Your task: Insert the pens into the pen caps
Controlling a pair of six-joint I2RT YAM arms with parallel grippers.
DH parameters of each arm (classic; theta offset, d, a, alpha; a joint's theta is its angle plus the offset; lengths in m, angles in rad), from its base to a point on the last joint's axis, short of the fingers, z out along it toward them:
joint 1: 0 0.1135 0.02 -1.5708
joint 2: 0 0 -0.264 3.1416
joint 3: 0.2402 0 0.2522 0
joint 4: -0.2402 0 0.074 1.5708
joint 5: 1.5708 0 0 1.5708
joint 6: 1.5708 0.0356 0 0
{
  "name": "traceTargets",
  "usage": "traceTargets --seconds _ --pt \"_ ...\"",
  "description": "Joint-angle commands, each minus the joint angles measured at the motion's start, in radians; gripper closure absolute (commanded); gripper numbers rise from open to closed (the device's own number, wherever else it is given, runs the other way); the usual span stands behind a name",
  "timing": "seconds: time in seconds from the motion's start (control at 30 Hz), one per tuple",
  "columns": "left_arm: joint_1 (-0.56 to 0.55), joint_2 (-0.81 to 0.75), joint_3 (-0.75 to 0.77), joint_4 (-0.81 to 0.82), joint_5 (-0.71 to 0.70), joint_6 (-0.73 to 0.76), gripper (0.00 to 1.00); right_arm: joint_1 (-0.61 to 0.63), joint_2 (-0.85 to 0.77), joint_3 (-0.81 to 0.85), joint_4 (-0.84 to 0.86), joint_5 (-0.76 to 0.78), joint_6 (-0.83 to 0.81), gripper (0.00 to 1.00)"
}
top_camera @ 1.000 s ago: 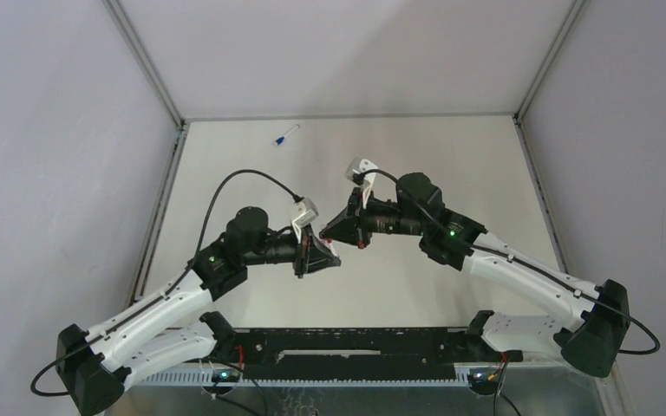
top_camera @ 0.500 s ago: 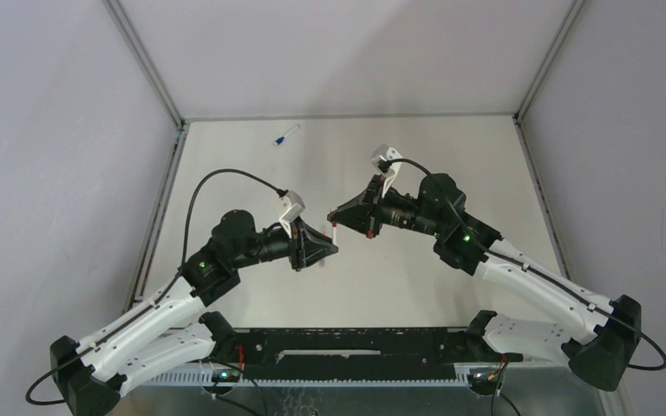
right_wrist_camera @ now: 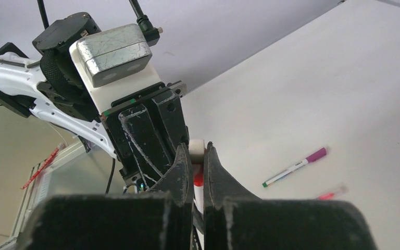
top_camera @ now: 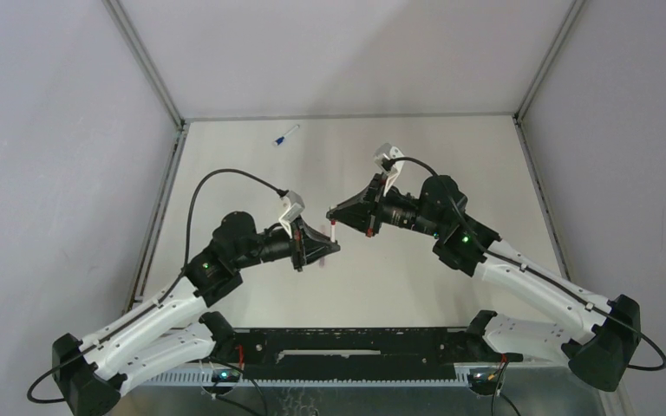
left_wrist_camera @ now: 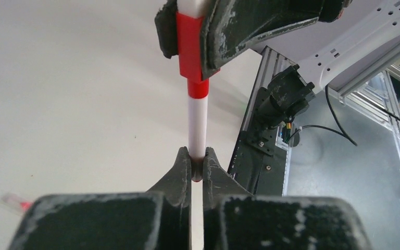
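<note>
Where the two arms meet above the table [top_camera: 416, 156], one pen is shared between them.

Left gripper [left_wrist_camera: 197, 165]: jaws pinched tight on the pen's white barrel, with no gap beyond the barrel itself; fingertips point toward the right gripper.

Right gripper [right_wrist_camera: 197, 156]: jaws nearly together, clamped on the red cap; a white end shows between its fingers [right_wrist_camera: 182, 166] in its own wrist view.

Pen [left_wrist_camera: 198, 125]: white barrel with a narrow red collar at the cap end. It is in the air, clear of the table, running straight from one gripper to the other.

Red cap [left_wrist_camera: 189, 47]: square-shouldered and wider than the collar, in line with the pen. The collar shows just below its mouth, touching it. How deep the tip sits cannot be told.

Blue pen [top_camera: 285, 135]: white barrel, blue end. It lies on the table near the far edge, left of centre, well apart from both grippers.

Purple pen [right_wrist_camera: 296, 166]: white barrel, magenta-purple cap, green tail. It lies flat on the table.

Pink item [right_wrist_camera: 329, 195]: lies just beside the purple pen; too blurred to tell pen from cap.
</note>
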Motion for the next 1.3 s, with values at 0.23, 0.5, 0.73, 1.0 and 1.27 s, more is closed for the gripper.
traceTargets --seconds 0.23,0.5,0.73,1.0,1.27 --pt "0.003 -0.085 -0.033 0.010 -0.154 0.028 1.00 0.029 -0.047 -0.093 0.064 -0.010 0.062 1.00" --pt "0.005 -0.095 0.019 -0.002 -0.263 0.078 1.00 0.131 -0.025 -0.237 0.123 0.063 0.114 1.00" --pt "0.005 -0.073 0.042 0.029 -0.275 0.085 1.00 0.218 0.032 -0.321 0.258 0.106 0.206 1.00" --pt "0.004 -0.037 0.028 0.004 -0.261 0.035 1.00 -0.013 -0.125 -0.058 0.025 0.102 0.058 0.66" --pt "-0.036 0.206 -0.022 -0.063 -0.548 -0.122 1.00 -0.325 -0.333 0.203 -0.195 0.346 -0.040 0.25"
